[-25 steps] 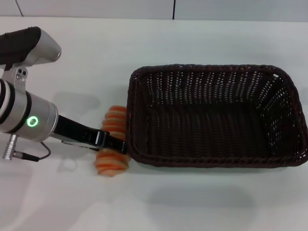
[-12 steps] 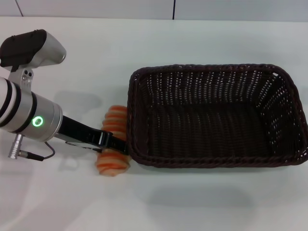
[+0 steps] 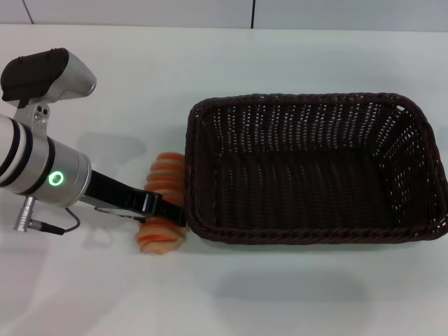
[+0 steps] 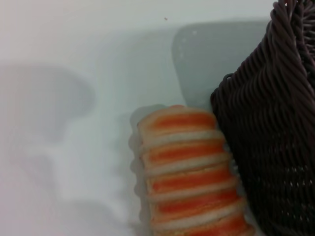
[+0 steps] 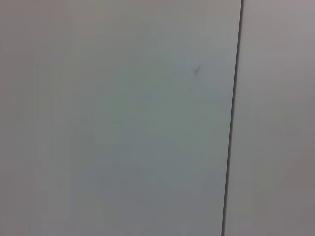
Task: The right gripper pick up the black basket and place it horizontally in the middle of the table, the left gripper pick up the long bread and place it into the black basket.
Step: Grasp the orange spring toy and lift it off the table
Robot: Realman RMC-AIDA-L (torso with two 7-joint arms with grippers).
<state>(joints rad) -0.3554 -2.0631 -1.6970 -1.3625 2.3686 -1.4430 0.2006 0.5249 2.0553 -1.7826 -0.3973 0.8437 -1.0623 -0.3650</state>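
Observation:
The black basket lies lengthwise on the white table, right of centre, and is empty. The long bread, striped orange and cream, lies on the table against the basket's left end. My left gripper, on the arm with the green ring, reaches in from the left and is closed across the middle of the loaf. The left wrist view shows the bread close up, touching the basket's woven wall. My right gripper is out of view.
The right wrist view shows only a plain pale surface with a dark seam. A wall edge runs along the table's far side. Bare tabletop lies in front of and behind the basket.
My left arm moved slightly down, then settled. The near end of the bread has shifted a little to the left. The basket has not moved.

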